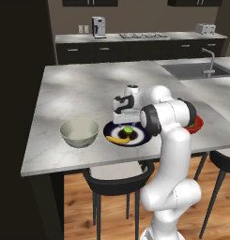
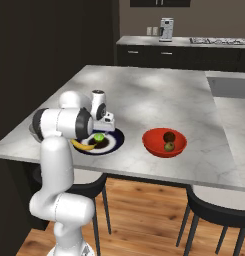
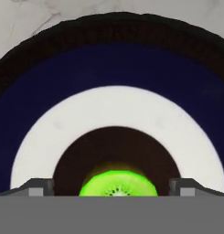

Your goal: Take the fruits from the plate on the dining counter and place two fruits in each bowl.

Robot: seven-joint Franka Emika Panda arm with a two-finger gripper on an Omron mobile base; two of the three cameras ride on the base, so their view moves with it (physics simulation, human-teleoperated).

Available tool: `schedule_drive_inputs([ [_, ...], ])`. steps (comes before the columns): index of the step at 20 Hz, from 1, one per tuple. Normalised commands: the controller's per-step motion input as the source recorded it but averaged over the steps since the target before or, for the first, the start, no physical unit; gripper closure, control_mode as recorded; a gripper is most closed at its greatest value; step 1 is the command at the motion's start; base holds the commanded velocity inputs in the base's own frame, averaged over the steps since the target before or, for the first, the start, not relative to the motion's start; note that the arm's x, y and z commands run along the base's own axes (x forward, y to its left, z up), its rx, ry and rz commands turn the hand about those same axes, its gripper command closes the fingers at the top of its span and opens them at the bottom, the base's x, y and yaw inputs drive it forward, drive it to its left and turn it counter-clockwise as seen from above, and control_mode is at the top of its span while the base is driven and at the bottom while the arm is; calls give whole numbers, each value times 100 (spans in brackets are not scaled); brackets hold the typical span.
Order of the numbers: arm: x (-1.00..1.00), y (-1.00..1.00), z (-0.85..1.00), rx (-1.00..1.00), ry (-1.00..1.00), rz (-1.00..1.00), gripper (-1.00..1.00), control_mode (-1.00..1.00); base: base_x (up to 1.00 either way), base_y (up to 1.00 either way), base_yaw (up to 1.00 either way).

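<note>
The navy-rimmed plate (image 1: 140, 136) (image 2: 115, 140) (image 3: 113, 68) lies on the dining counter (image 1: 79, 93) and carries a yellow banana (image 1: 117, 139) (image 2: 84, 146) and a green round fruit (image 1: 128, 129) (image 2: 98, 136) (image 3: 118, 185). My gripper (image 1: 126, 122) (image 2: 102, 130) (image 3: 112, 187) hangs open just above the plate, pointing down. In the hand view the green fruit sits between its fingertips (image 3: 40, 186), untouched. The pale bowl (image 1: 79, 131) stands left of the plate and looks empty. The red bowl (image 2: 164, 142) (image 1: 198, 124), right of the plate, holds a dark brown fruit (image 2: 168, 136) and an olive-green one (image 2: 169, 146).
Dark stools (image 1: 117, 180) (image 2: 219, 210) are tucked under the counter's near edge. A sink with a faucet (image 1: 209, 61) is set in the far right of the slab. A coffee machine (image 1: 98, 26) stands on the back counter.
</note>
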Motion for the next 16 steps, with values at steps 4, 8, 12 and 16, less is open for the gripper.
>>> schedule_drive_inputs([
  [4, -12, -1, -21, 0, 2, 0, -100, -100, 0, 0, 0],
  [8, -6, -9, -15, 0, 0, 0, -100, -100, 0, 0, 0],
  [12, 0, -8, -12, 0, 0, 0, -100, -100, 0, 0, 0],
  [16, 0, -6, -17, 0, 0, 0, -100, -100, 0, 0, 0],
])
